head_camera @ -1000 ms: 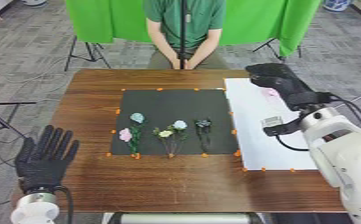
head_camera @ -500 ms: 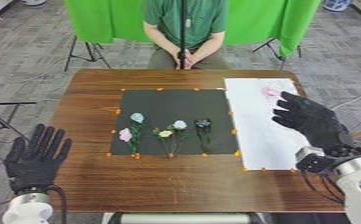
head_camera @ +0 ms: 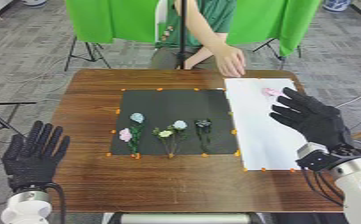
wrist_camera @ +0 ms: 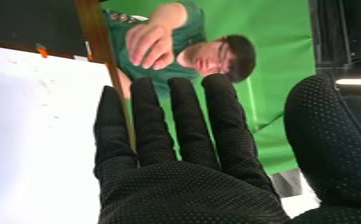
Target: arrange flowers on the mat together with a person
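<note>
In the head view my left hand (head_camera: 34,162) is at the table's left edge, fingers straight. My right hand (head_camera: 311,120) stands at the right edge of the white sheet (head_camera: 265,132), fingers extended; the right wrist view shows the right hand (wrist_camera: 190,192) open and holding nothing. On the black mat (head_camera: 163,102) lie a light blue and a pink flower (head_camera: 125,134) at the left, a pale flower (head_camera: 178,124) and a yellowish one (head_camera: 165,133) in the middle, and a dark flower (head_camera: 203,123) at the right. A pink flower (head_camera: 271,92) lies on the white sheet's far part. A person's hand (head_camera: 230,59) hangs over the far table edge.
Orange tape pieces (head_camera: 237,152) dot the borders of the mat and sheet. Brown wood (head_camera: 185,185) lies on the near side of the mat. The person sits at the far edge in front of a green cloth (head_camera: 105,22).
My right hand has drawn back from the sheet toward the right table edge. The person has lifted one hand out of the lap toward the sheet's far end. My left hand has shifted slightly left.
</note>
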`<state>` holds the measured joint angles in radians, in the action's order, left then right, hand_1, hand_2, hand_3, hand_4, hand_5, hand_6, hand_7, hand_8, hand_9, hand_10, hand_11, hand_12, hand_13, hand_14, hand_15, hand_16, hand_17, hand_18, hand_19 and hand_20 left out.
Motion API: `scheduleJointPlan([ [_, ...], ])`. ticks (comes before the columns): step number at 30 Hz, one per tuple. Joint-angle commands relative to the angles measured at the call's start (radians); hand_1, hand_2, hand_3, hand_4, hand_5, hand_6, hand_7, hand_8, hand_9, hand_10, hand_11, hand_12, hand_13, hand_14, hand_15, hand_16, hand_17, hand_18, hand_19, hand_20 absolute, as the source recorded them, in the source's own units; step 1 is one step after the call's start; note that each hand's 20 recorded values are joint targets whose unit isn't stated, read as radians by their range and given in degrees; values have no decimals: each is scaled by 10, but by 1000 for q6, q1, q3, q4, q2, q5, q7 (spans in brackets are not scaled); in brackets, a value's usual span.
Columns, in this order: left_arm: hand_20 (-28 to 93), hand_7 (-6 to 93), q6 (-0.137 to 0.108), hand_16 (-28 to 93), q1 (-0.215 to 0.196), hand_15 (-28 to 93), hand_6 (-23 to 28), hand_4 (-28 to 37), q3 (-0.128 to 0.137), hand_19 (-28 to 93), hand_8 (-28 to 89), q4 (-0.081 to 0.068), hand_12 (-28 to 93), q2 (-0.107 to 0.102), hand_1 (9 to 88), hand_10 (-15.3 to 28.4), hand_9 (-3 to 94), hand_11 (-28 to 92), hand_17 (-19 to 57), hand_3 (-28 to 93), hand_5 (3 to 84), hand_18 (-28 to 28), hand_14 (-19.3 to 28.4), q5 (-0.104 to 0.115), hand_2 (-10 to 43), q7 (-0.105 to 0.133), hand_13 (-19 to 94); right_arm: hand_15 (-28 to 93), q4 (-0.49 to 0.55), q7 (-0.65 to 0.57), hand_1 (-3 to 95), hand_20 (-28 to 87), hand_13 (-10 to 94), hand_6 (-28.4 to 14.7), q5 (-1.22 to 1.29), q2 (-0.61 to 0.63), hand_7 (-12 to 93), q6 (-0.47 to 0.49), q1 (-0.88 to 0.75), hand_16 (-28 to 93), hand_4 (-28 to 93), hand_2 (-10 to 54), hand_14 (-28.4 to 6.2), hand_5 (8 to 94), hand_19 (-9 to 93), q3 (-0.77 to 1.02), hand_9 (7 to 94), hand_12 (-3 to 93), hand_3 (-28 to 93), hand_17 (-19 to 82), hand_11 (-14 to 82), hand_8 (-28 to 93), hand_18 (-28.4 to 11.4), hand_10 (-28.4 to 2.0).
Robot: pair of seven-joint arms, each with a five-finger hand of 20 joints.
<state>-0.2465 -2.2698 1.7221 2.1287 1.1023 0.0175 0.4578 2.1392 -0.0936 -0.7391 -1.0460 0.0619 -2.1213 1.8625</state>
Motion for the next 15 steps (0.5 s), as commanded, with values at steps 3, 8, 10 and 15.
scheduleJointPlan([
  [3,106,179,3,-81,-18,283,77,-283,-3,403,-125,0,53,12,255,121,392,199,-71,754,435,160,145,-5,162,-15,298,94,22,-3,221,148,341,-30,1,-6,143,-24,-21,211,-266,91,-155,411,310,4,411,135,793,95,47,-108,-187,-132],
  [8,107,178,4,-81,-16,283,77,-283,-3,402,-125,1,52,15,256,121,392,199,-71,753,435,160,145,-5,162,-18,298,96,24,-4,223,148,346,-29,-13,-7,145,-13,-15,210,-267,91,-155,416,312,0,413,135,793,94,47,-108,-188,-132],
  [10,107,179,4,-81,-21,283,77,-283,-2,402,-124,4,52,19,256,121,392,199,-71,754,435,159,145,1,161,-17,299,97,28,-16,223,147,346,-29,-7,-12,147,-19,-20,210,-267,91,-155,416,313,4,413,135,793,94,47,-109,-188,-132],
  [15,107,180,-4,-81,-27,283,76,-283,7,402,-125,2,53,24,256,121,392,200,-71,755,435,159,145,4,161,-23,299,97,29,-24,225,147,347,-29,-15,-15,146,-15,-22,209,-268,92,-156,417,314,12,414,135,790,94,48,-110,-188,-132],
])
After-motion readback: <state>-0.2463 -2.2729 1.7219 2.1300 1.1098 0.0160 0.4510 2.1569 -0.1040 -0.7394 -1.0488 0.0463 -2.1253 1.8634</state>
